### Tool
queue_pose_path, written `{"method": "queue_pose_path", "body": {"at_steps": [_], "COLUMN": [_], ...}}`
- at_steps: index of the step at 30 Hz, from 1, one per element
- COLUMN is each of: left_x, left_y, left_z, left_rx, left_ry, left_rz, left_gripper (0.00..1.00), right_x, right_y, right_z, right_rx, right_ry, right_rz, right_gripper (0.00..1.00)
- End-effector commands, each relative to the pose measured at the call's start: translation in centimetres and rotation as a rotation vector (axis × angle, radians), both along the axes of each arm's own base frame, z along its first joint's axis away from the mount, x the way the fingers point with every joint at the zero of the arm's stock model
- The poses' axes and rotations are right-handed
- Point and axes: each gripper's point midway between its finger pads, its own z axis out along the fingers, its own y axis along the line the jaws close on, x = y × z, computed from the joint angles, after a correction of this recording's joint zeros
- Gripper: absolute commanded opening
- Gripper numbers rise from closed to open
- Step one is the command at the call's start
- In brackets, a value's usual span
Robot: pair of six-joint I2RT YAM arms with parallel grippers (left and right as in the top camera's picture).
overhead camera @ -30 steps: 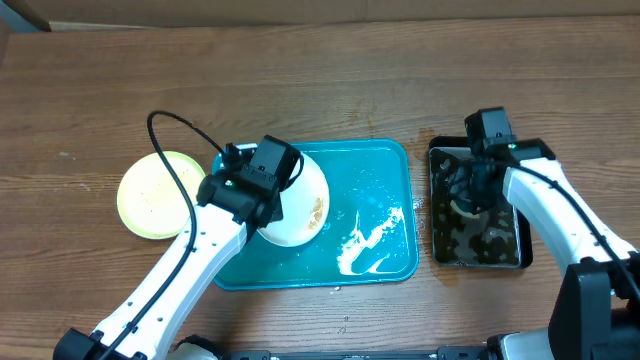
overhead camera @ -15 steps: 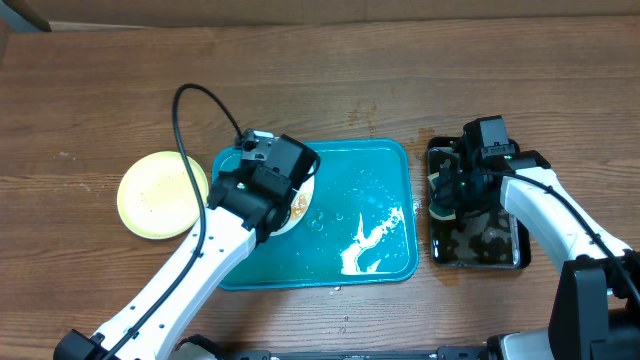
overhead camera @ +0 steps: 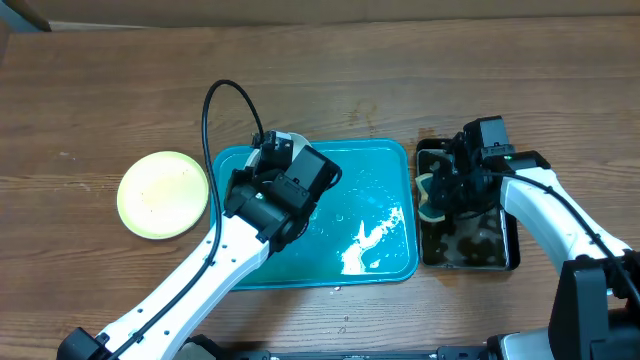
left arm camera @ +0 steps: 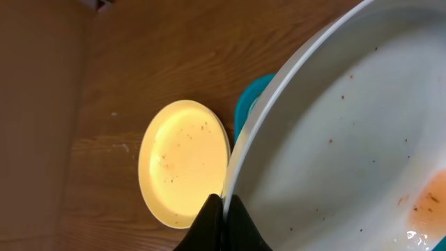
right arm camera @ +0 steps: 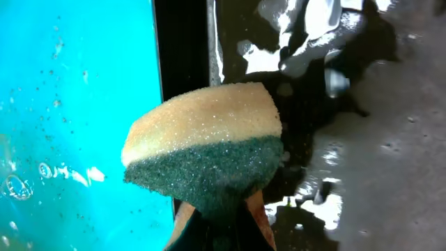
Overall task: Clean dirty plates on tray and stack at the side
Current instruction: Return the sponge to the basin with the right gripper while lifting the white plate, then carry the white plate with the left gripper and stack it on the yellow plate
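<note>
Left wrist shows the left gripper pinching a white plate by its rim while the right gripper clamps a sponge — the scrubbing step; next, sponge must meet the smear.

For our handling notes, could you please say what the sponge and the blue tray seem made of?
The sponge: likely soft yellow foam with a coarse green scouring layer, both grainy. The tray: apparently smooth, glossy turquoise plastic; water pools on it.
</note>
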Motion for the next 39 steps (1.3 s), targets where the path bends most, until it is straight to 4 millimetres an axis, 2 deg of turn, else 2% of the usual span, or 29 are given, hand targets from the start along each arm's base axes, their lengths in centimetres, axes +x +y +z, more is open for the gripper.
{"method": "queue_pose_path", "body": {"at_steps": [1,14,20,25,30,33,39], "left_x": [0.5,0.7,0.7,0.7,0.7,0.7,1.0], "left_y": [0.4,0.5,0.5,0.4,0.3,0.4,0.7], "left_z": [2.7,3.1,3.1,3.0,2.9,2.9,3.7], "left_rx": [0.041,0.062,0.134,0.147,0.139,0.143,0.190], "left_ry": [-0.099,-0.109,-0.055,-0.039,-0.034,-0.036,-0.059], "left_rz": [0.015,0.012,-0.055,-0.073,-0.077,-0.075,-0.071], "left_gripper": [0.04,0.04,0.04,0.04,0.04,0.04,0.04], "right_x": [-0.5,-1.0,-0.2,0.9,1.0,1.1,1.1], "right_y": [0.5,0.5,1.7,1.9,1.8,1.4,1.0], "right_z": [0.2,-1.1,-0.4,-0.1,-0.1,-0.3,-0.5], "right_rx": [0.030,0.034,0.094,0.099,0.093,0.067,0.041], "right_ry": [-0.001,0.036,-0.025,-0.078,-0.085,-0.084,-0.082], "right_rz": [0.021,0.023,0.102,0.112,0.110,0.098,0.090], "right_gripper": [0.04,0.04,0.04,0.04,0.04,0.10,0.11]}}
